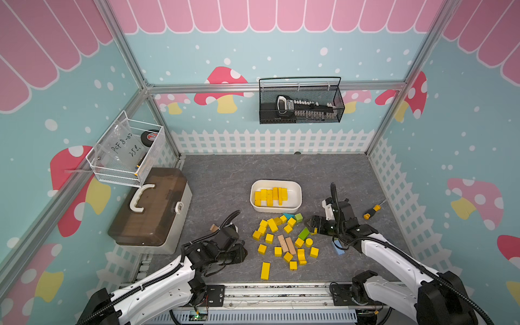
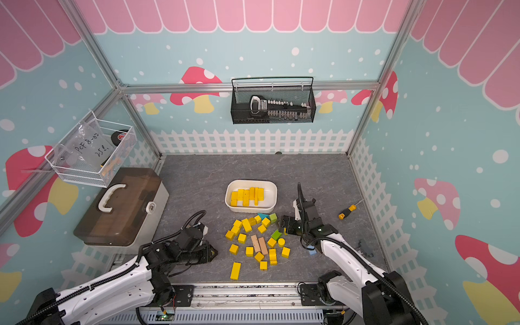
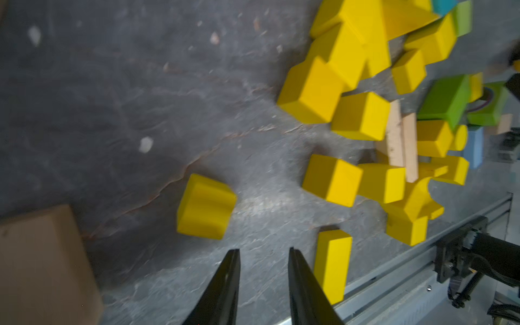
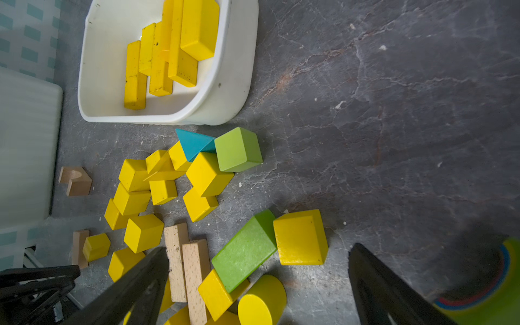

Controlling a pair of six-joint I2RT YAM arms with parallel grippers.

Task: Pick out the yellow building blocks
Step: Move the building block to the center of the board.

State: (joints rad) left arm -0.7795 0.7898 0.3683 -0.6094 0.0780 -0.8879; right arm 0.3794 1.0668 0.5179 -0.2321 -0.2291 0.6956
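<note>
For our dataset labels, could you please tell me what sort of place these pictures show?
Probably a staged robot test cell, not a real room: a silver aluminium frame carries printed mushroom-and-fence wall panels, and a white left robot arm and right robot arm sit on a metal rail.

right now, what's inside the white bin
Only yellow building blocks, mostly long bars lying side by side. The floor of the white bin beneath them is covered.

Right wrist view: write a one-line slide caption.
Open right gripper above loose yellow blocks, green blocks and tan bars; white tub holds sorted yellow bars.
</note>
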